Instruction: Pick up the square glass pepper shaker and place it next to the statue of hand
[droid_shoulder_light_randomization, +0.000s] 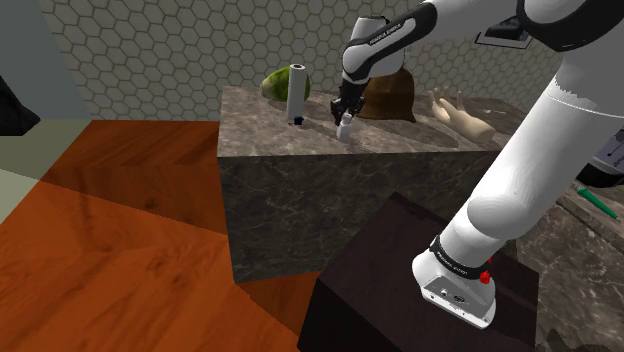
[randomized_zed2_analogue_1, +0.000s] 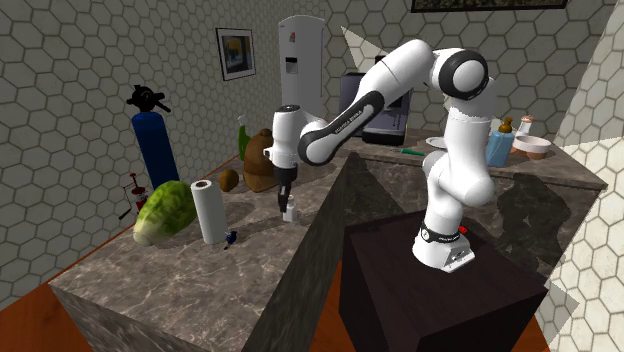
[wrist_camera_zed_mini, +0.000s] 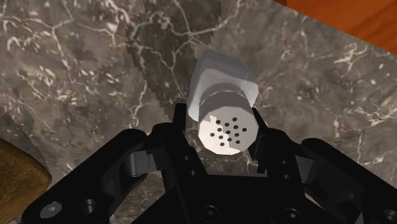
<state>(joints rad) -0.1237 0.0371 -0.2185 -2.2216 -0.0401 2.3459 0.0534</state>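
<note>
The pepper shaker is a small pale square bottle with a round perforated cap, standing on the dark marble counter. My black gripper is shut on it, one finger on each side of the cap. In the shoulder view the gripper comes down onto the shaker near the counter's middle. The hand statue, beige, lies on the counter toward that view's right, well apart from the shaker. The second exterior view has the gripper over the shaker.
A white paper roll stands upright to the shoulder view's left of the shaker, with a small blue object at its foot and a green cabbage behind. A brown sack sits just behind the gripper. The counter's front edge drops to a wooden floor.
</note>
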